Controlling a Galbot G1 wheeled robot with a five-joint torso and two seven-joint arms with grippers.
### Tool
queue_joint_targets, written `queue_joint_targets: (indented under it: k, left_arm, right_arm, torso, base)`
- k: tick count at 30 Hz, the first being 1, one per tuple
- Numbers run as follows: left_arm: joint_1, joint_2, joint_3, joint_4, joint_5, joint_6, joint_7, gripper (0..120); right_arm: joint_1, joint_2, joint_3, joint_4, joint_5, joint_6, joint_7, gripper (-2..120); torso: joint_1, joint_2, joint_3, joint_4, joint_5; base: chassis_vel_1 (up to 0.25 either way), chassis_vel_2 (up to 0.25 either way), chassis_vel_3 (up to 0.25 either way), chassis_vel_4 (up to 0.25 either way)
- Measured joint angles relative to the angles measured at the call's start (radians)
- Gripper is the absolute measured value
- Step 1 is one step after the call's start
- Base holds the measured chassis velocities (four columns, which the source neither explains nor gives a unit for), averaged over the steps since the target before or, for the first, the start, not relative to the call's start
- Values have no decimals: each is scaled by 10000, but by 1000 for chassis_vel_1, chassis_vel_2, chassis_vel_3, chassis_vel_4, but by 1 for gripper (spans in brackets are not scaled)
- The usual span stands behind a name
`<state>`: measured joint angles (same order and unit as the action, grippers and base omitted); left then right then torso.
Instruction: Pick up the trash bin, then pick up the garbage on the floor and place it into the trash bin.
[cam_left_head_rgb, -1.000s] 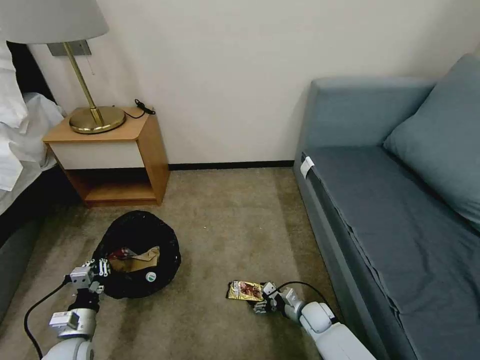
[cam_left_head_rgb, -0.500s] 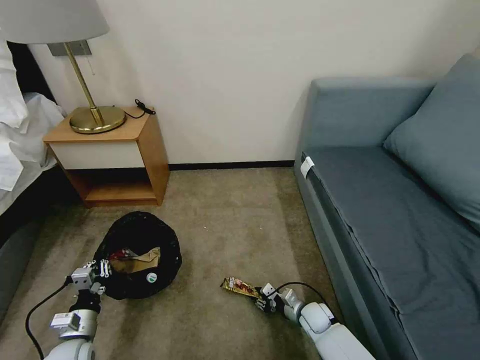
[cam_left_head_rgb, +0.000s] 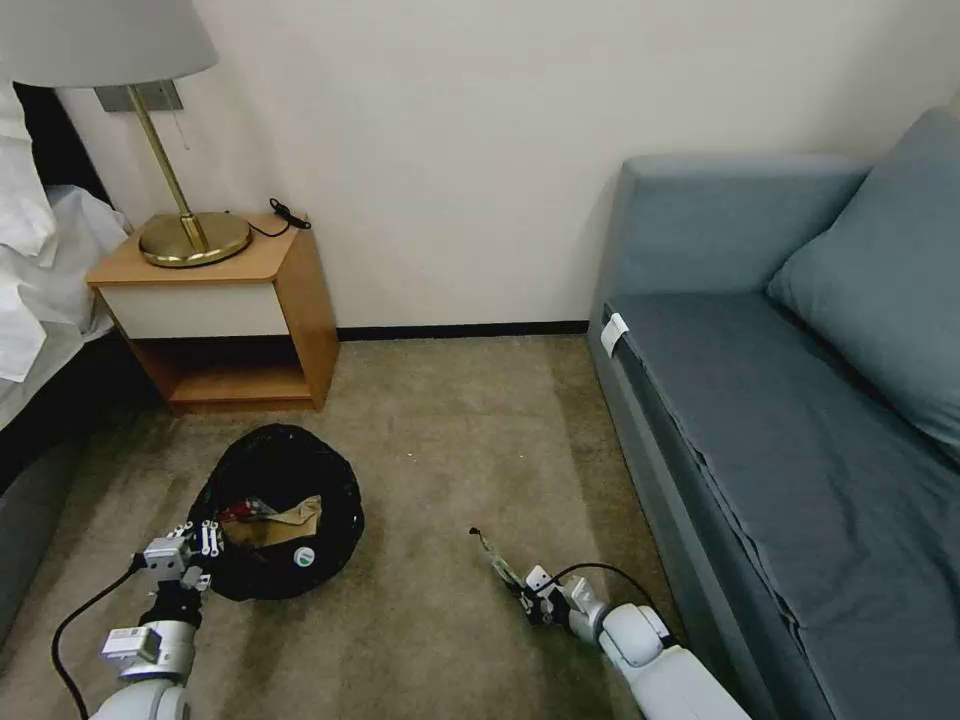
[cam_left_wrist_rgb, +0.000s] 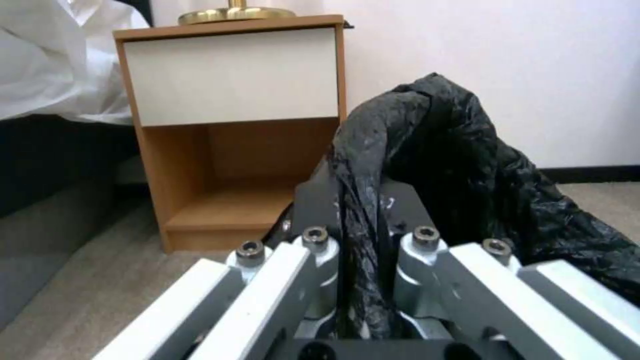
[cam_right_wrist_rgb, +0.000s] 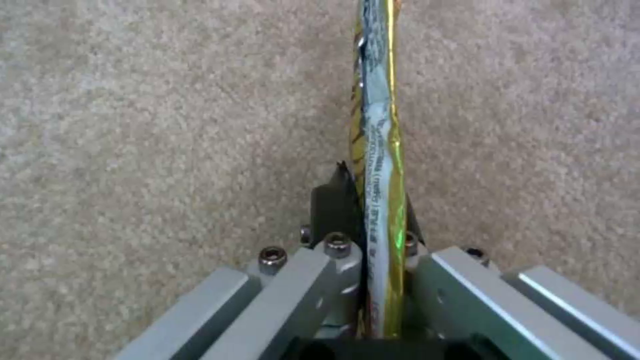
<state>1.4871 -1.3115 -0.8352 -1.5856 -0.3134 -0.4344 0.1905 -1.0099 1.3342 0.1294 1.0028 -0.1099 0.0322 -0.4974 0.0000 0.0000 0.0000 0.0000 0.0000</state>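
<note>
The trash bin, lined with a crinkled black bag, is held just off the beige carpet floor left of centre. A red snack bag, a crumpled brown paper bag and a green-labelled bottle end lie inside it. My left gripper is shut on the bin's near rim; the left wrist view shows the black bag pinched in that gripper. My right gripper is shut on the yellow-brown snack wrapper, held edge-on at the carpet. The wrapper sticks out beyond that gripper.
A wooden nightstand with a brass lamp stands behind the bin. A bed runs along the left. A blue-grey sofa fills the right side, close beside my right arm. Bare carpet lies between bin and sofa.
The wrapper lay flat on the carpet a second ago; my right gripper has since closed and turned it edge-on. The left gripper and the bin have stayed put.
</note>
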Motion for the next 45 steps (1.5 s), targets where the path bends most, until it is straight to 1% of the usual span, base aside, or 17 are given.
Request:
queue_joint_targets:
  k: [14,24,29,30,33,34,37,45]
  left_arm:
    - [42,26,-16,-39,-6,-49,9,5]
    - [49,20,-23,-34,5,-151,4,5]
    - [81,-28,-25,-71,46,-168,-13,5]
    - [81,-28,-25,-71,46,-168,-13,5]
    - [122,-92,-26,-162,128,-169,-17,5]
    - [122,-92,-26,-162,128,-169,-17,5]
    - [209,-115,-39,-251,145,-178,-18,5]
    - [294,-158,-83,-318,154,-223,-52,5]
  right_arm:
    - [174,-4,115,113,-4,13,-20,0]
    - [765,-102,126,78,305,-129,31,0]
    - [1575,-147,45,26,703,-336,76,0]
    - [1575,-147,45,26,703,-336,76,0]
    - [2376,-170,-163,28,1000,-600,145,0]
    - [2376,-170,-163,28,1000,-600,145,0]
    - [3166,-198,-522,-21,1380,-837,314,0]
    - [4088,-220,-1324,35,1941,-1096,566,0]
  torso:
    - [0,0,1,0,1]
    - [0,0,0,-1,1]
    - [0,0,1,-1,0]
    - [0,0,1,-1,0]
    - [0,0,1,0,0]
    - [0,0,1,0,0]
    - [1,0,1,1,-1]
    - [1,-1,1,0,1]
  base:
    - [0,0,0,0]
    - [0,0,0,0]
    - [0,0,0,0]
    - [0,0,0,0]
    - [0,0,0,0]
    - [0,0,0,0]
    - [0,0,0,0]
    - [0,0,0,0]
